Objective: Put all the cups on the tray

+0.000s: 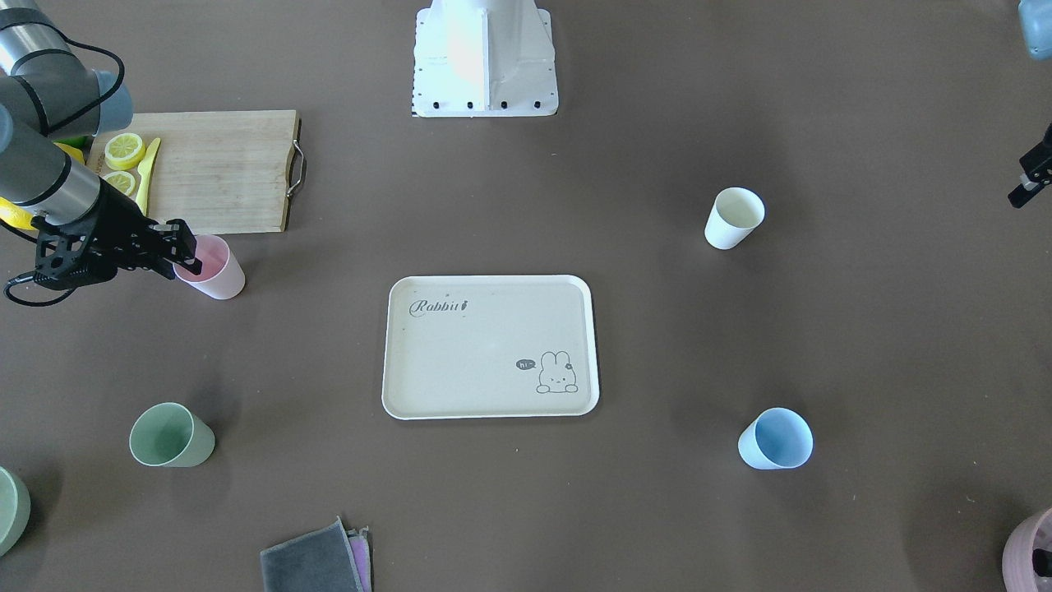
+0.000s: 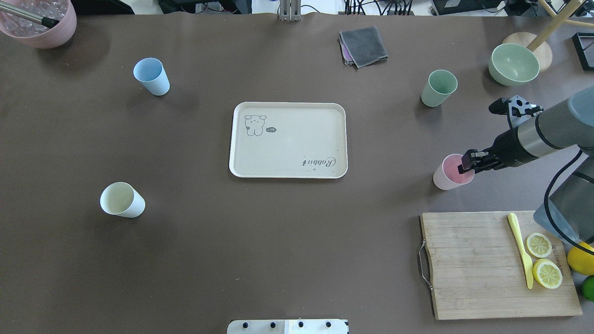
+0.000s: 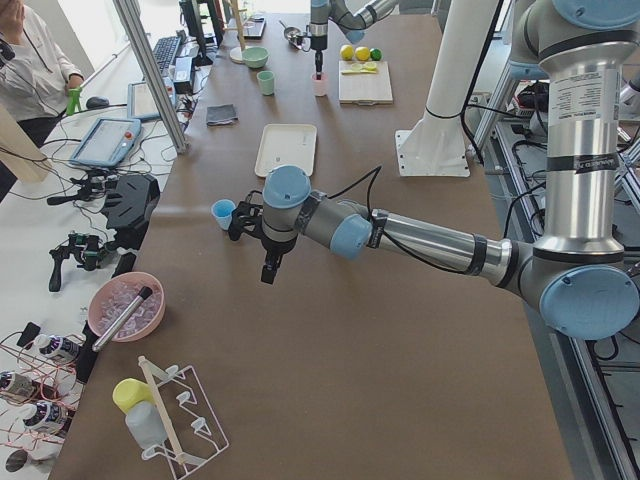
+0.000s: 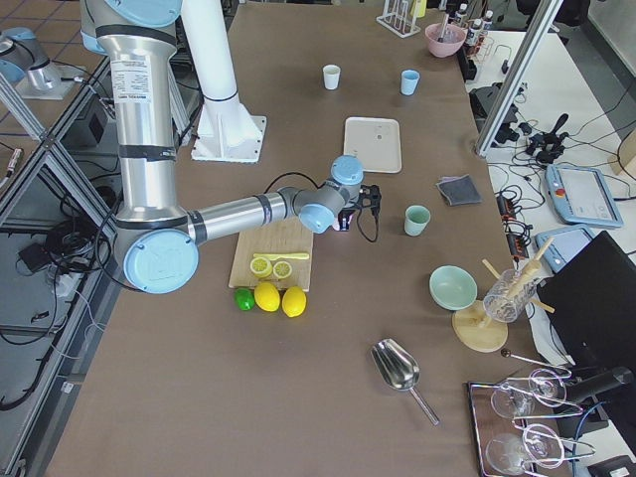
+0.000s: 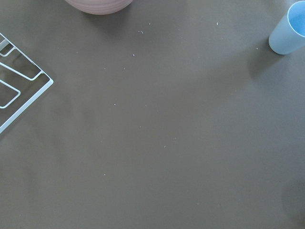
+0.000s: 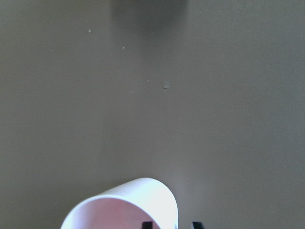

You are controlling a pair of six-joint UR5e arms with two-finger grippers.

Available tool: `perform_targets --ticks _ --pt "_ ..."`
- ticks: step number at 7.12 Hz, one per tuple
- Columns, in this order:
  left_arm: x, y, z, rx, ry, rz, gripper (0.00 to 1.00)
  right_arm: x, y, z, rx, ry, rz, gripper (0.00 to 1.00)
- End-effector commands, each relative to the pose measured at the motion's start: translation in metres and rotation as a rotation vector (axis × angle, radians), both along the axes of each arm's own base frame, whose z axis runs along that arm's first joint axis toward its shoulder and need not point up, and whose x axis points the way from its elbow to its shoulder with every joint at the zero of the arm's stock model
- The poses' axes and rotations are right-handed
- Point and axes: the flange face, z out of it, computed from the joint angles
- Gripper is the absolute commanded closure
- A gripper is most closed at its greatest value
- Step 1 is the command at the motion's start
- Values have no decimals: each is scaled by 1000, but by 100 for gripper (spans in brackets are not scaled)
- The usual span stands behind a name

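Observation:
The cream Rabbit tray (image 2: 287, 144) lies at the table's middle with nothing on it. The pink cup (image 2: 445, 177) stands right of it. My right gripper (image 2: 465, 164) straddles the pink cup's near rim wall. In the right wrist view its fingertips (image 6: 147, 224) sit one inside and one outside the wall with small gaps, and it is closing. The green cup (image 2: 438, 88), blue cup (image 2: 151, 76) and cream cup (image 2: 122, 200) stand apart on the table. My left gripper (image 1: 1022, 196) hangs at the table's left end, near the blue cup (image 5: 289, 31); I cannot tell if it is open.
A wooden cutting board (image 2: 482, 264) with lemon slices and a yellow knife lies near the right arm. A green bowl (image 2: 513, 64), a mauve bowl (image 2: 39, 23) and a grey cloth (image 2: 363, 45) sit along the far edge. The robot base (image 1: 485, 57) is on the near side of the tray.

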Motion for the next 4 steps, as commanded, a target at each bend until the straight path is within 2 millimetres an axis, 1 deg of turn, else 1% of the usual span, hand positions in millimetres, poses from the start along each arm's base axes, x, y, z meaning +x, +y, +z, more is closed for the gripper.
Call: perform_targets --ticks 1,2,3,4 --pt "50 -17 -27 -57 11 -16 2 -5 -2 -31 0 -60 -38 100" --pt "84 -24 -44 -93 10 -36 3 -2 -24 -60 -15 -76 -19 100" --pt "125 -26 -65 -119 18 -32 3 -19 -47 -100 -19 -73 -4 100" --pt "171 -19 -84 -144 22 -22 3 -44 -65 -149 -54 -67 36 100"
